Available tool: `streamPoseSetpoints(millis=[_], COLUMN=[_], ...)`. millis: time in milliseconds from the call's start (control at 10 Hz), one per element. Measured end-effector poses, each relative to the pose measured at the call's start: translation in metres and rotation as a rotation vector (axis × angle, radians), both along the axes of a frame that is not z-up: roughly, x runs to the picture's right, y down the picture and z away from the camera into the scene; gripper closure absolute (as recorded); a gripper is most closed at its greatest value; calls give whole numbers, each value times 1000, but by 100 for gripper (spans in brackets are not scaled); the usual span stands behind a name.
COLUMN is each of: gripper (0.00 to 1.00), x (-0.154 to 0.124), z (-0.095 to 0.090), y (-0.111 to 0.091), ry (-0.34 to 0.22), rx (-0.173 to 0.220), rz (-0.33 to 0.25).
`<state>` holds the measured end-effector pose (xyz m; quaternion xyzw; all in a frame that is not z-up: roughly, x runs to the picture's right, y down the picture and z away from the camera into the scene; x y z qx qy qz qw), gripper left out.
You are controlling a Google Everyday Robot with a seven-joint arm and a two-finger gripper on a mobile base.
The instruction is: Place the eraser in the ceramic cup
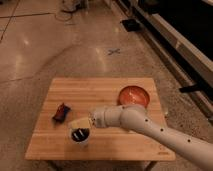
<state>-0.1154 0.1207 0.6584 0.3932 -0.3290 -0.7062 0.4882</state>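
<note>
A wooden table (105, 95) stands on a speckled stone floor (60, 45), seen from above and in front. Toward its left side lies a small dark red-orange object (61, 112), tilted so its length runs from lower left to upper right, flat on the boards and apart from everything else.

Just to the right of it, near the front edge, sits the cup (80, 135), small, round and white. A dark shape fills its mouth: this looks like the eraser (80, 134), down inside the cup, with two short lighter marks across its top. Its long axis cannot be made out from here (only the dark upper end shows), so which way it points is unclear.

Directly above the cup's rim hangs the gripper (80, 124), pale and pointing left and slightly down, its tip just over the cup's back edge. Whether it is grasping the eraser or has let go cannot be told.

From the gripper the white arm (150, 127) runs to the right, thick at the wrist, then slopes down and off the lower right corner. Behind the arm, near the table's right rear, rests a wide orange-red bowl (134, 95), partly covered by the arm along its lower rim.
</note>
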Motion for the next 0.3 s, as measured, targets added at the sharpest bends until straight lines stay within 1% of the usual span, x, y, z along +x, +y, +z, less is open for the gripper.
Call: streamPoseSetpoints(millis=[300], gripper=[20], x=[-1], z=[1], y=[-1], ry=[1], rx=[2], rz=[0])
